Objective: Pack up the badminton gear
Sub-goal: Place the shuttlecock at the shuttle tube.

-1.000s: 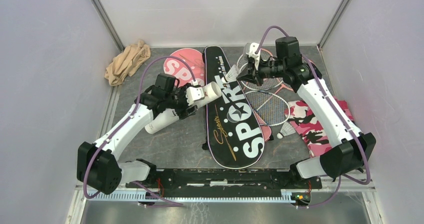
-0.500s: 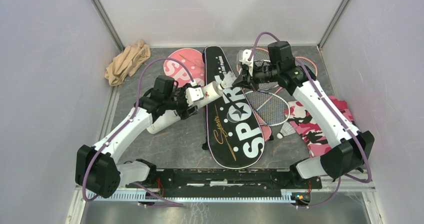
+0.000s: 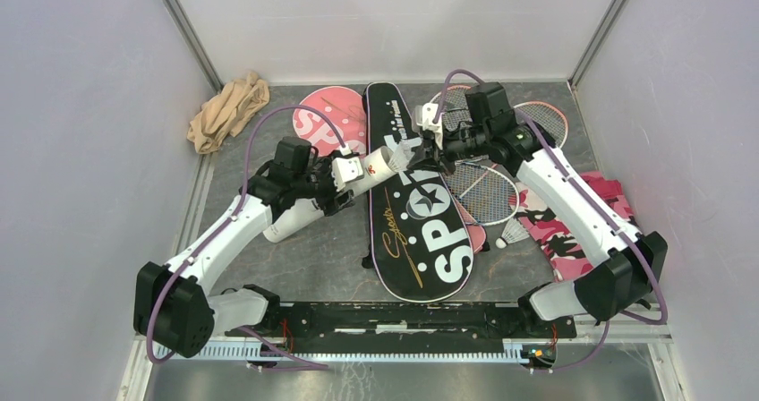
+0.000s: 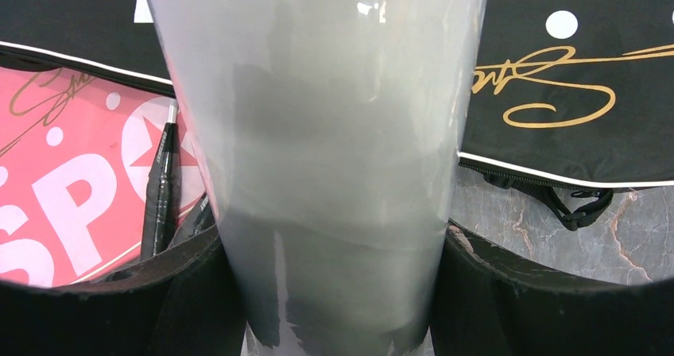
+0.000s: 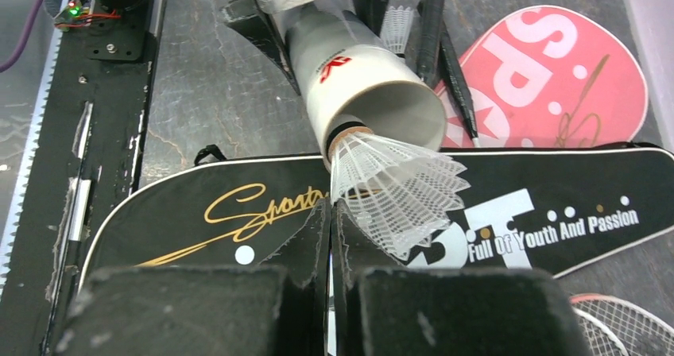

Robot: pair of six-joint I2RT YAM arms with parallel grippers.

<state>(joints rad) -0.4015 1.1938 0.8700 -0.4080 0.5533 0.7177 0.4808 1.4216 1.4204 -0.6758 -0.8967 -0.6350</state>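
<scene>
The left fingers (image 3: 349, 170) are clamped round the tube (image 5: 350, 70) about midway along it. The left wrist view shows a black pad pressed to each side of the white wall. The tube is held off the bench (image 3: 322, 258), slanting up towards 2 o'clock in the top view, with its open mouth turned to the other arm, probably so that the mouth makes a steady target.

The right fingers (image 5: 318, 241) come in from 3 o'clock. They are pressed almost together and pinch the near edge of a shuttlecock's (image 5: 393, 193) feather skirt. Gripping the skirt leaves the cork free to lead, and the cork sits at the lower lip of the tube's mouth. I cannot tell whether it is past the rim yet. The meeting point hangs above the upper part of the black bag (image 3: 421, 231), which lies lengthwise down the middle of the bench.

The next move looks like a short push along the tube's axis. The cork is low on the rim, so it could catch there and bend the feathers.

Much seems left to pack:
- A second shuttlecock (image 3: 513, 233) lies on the bench at 4 o'clock, beside the camouflage cloth (image 3: 573, 226).
- Several rackets (image 3: 488, 191) lie crossed at 2 o'clock, partly under the right arm.
- The pink bag (image 3: 327, 119) lies flat at 11 o'clock.
</scene>
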